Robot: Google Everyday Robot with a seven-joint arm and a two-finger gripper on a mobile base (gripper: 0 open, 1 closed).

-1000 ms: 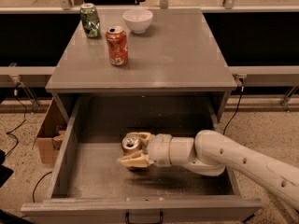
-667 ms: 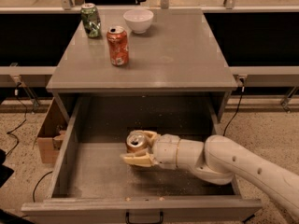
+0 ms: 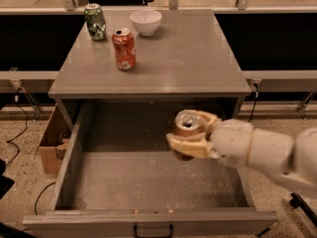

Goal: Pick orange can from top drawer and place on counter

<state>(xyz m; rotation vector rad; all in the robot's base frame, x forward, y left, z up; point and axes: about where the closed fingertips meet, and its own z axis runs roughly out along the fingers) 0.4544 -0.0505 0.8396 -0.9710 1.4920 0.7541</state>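
Three cans show here, and only one of them is in the robot's grip: the orange can sits between the tan jaws of the gripper, which are clenched on its sides, one finger crossing its near side and the other curling round its far right side. The can stands roughly upright, silver top up, over the far right part of the open top drawer (whether its base still touches the crumb-flecked floor I cannot tell). The white arm reaches in from the right, over the drawer's right wall. A small black handle sits on the drawer front, nearest the camera. On the grey bench above, a red can stands left of centre, a green can stands at the far left corner, and a white bowl rests just right of the green can, near the far edge. A cardboard box sits on the floor left of the cabinet.
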